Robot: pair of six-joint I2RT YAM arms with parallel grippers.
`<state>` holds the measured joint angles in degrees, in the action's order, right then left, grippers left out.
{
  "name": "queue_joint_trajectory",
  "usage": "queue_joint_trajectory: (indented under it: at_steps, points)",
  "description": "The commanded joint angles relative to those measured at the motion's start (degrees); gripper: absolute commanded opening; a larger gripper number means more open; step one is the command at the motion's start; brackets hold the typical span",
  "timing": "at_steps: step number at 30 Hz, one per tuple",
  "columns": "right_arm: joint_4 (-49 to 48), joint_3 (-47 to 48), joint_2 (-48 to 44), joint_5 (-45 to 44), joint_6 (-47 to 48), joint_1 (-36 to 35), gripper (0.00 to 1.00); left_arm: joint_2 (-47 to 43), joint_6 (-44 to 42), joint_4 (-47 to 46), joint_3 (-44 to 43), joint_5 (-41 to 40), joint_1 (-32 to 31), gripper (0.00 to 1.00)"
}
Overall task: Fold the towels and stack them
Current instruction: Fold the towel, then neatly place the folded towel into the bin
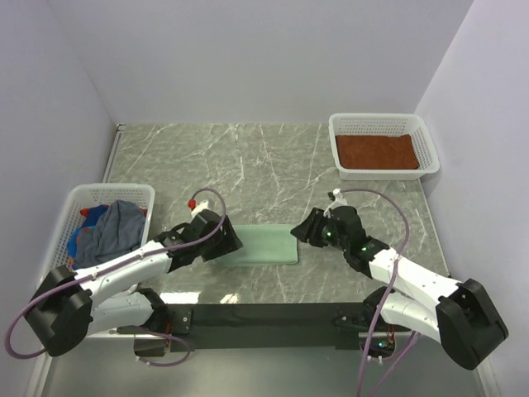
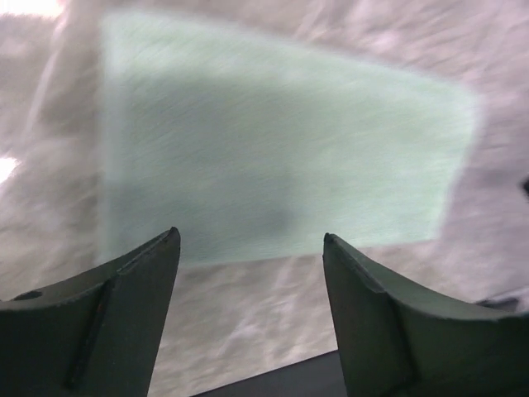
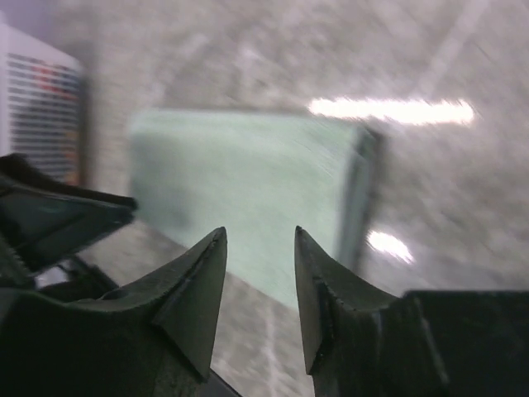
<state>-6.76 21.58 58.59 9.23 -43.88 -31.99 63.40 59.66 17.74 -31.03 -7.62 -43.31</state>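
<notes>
Left gripper (image 2: 250,236) and right gripper (image 3: 260,233) are hovering open, empty, flanking the folded mint-green towel (image 1: 263,246); stacking likely follows.

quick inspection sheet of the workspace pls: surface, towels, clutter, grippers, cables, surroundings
Surface: grey marbled table.
Job's things: mint-green towel folded flat between the arms; rust-brown towel folded in the right basket; slate-blue towel heaped with colourful cloths in the left basket.
Clutter: nothing seen.
Grippers: left gripper and right gripper, jaws open and empty, at opposite ends of the mint-green towel.
Cables: purple cables looped over each arm, off the towels.
Surroundings: plain pale walls on three sides.
</notes>
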Motion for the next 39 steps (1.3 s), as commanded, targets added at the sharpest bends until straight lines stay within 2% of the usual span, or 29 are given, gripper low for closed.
queue_joint_trajectory:
  at_steps: [1,5,10,15,20,22,25,28,31,32,34,35,37,38,39]
  points:
    - [-15.7,-0.1,0.8,1.8,-3.7,0.0,0.48,-0.2,-1.4,-7.1,-4.4,-2.1,0.2,0.73]
    - [-29.2,1.6,9.9,1.8,-6.8,-1.6,0.51,3.0,-0.2,-16.1,-3.4,-5.2,0.9,0.63]
    - [-41.0,3.0,23.3,0.7,-8.5,-4.3,0.51,8.6,-0.2,-31.6,2.2,-2.7,5.2,0.52]
    - [-49.2,0.4,32.8,-4.2,-9.9,-4.1,0.51,15.9,0.0,-40.7,6.0,0.0,9.4,0.48]
    - [-57.1,-3.6,40.7,-6.7,-12.1,-2.1,0.51,19.0,4.9,-51.8,16.6,-0.1,11.6,0.45]
    - [-60.6,-6.5,42.4,-6.7,-13.3,-0.8,0.51,20.1,6.7,-55.3,19.4,0.1,12.7,0.45]
    - [-64.4,-9.1,41.9,-6.8,-14.0,0.8,0.51,20.5,6.7,-55.7,19.5,1.3,14.2,0.45]
    - [-62.7,-9.6,37.2,-6.4,-12.8,1.1,0.51,18.8,4.9,-52.0,17.2,1.7,14.2,0.48]
    - [-54.3,-8.6,28.5,-7.2,-9.8,1.0,0.51,15.5,1.4,-46.0,12.6,1.1,14.1,0.54]
    - [-45.0,-6.2,25.9,-9.0,-7.6,1.0,0.52,14.4,0.4,-41.6,11.4,0.2,13.9,0.56]
    - [-34.2,-3.7,18.8,-11.9,-5.3,1.0,0.54,11.1,-3.1,-37.0,7.1,-1.0,13.0,0.63]
    - [-25.3,-2.6,16.6,-13.4,-3.3,1.1,0.56,10.2,-4.4,-31.4,5.3,-2.0,12.6,0.65]
    - [-17.2,0.4,10.6,-17.9,-0.9,1.7,0.65,7.9,-7.9,-26.7,0.3,-4.9,10.6,0.73]
    - [-9.8,1.3,8.9,-19.2,1.1,1.8,0.69,7.3,-9.3,-24.8,-1.3,-6.0,9.7,0.76]
    - [-6.5,3.2,7.4,-20.3,2.1,2.1,0.75,6.8,-11.0,-20.1,-3.1,-8.7,7.5,0.83]
